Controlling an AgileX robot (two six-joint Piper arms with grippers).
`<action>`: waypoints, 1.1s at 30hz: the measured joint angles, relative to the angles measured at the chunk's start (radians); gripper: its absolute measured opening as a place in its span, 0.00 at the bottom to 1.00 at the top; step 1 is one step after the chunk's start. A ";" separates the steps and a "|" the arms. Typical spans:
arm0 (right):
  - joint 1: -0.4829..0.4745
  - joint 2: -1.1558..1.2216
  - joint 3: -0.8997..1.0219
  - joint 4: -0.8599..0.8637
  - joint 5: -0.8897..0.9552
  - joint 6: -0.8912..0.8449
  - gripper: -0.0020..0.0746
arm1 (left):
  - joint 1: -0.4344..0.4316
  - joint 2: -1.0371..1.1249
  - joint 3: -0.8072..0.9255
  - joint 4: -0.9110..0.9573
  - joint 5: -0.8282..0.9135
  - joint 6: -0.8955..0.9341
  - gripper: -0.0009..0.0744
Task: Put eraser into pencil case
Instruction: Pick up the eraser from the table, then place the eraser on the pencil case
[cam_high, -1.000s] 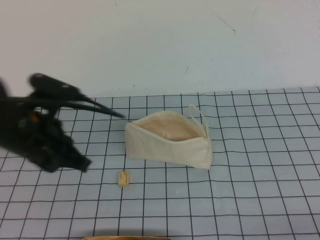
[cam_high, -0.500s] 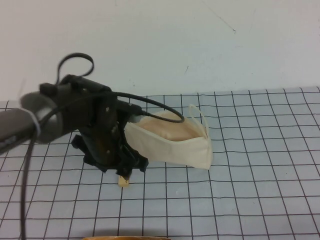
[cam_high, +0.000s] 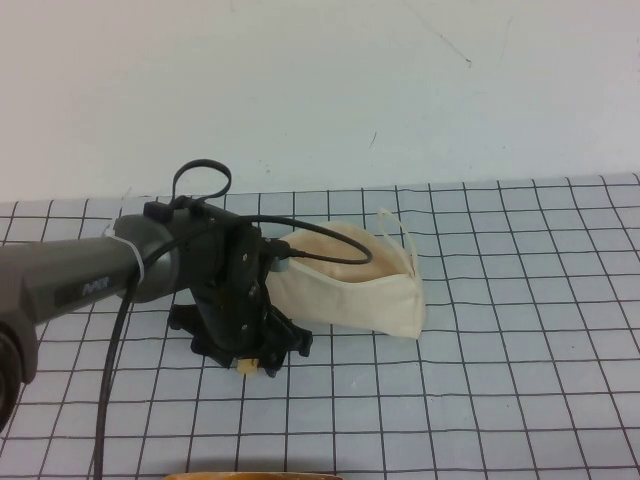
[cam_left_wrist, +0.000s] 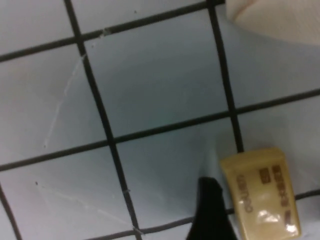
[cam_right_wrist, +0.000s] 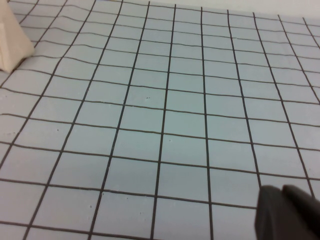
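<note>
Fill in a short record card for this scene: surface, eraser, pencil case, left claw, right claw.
surface: grid-lined mat
eraser: tan block flat on the mat, in front of the pencil case, not inside it
pencil case: cream pouch, mouth open, loop strap at its far end
left claw: left claw low over the eraser; one dark finger beside it, eraser not lifted
right claw: only a dark tip shows above bare mat, away from the task
</note>
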 joint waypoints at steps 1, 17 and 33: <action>0.000 0.000 0.000 0.000 0.000 0.000 0.02 | 0.000 0.001 0.000 0.003 -0.003 -0.016 0.57; 0.000 0.000 0.000 0.000 0.000 0.000 0.02 | -0.002 -0.090 -0.009 0.087 0.144 -0.010 0.26; 0.000 0.000 0.000 0.000 0.000 0.000 0.02 | -0.058 -0.250 -0.016 -0.088 -0.361 0.156 0.26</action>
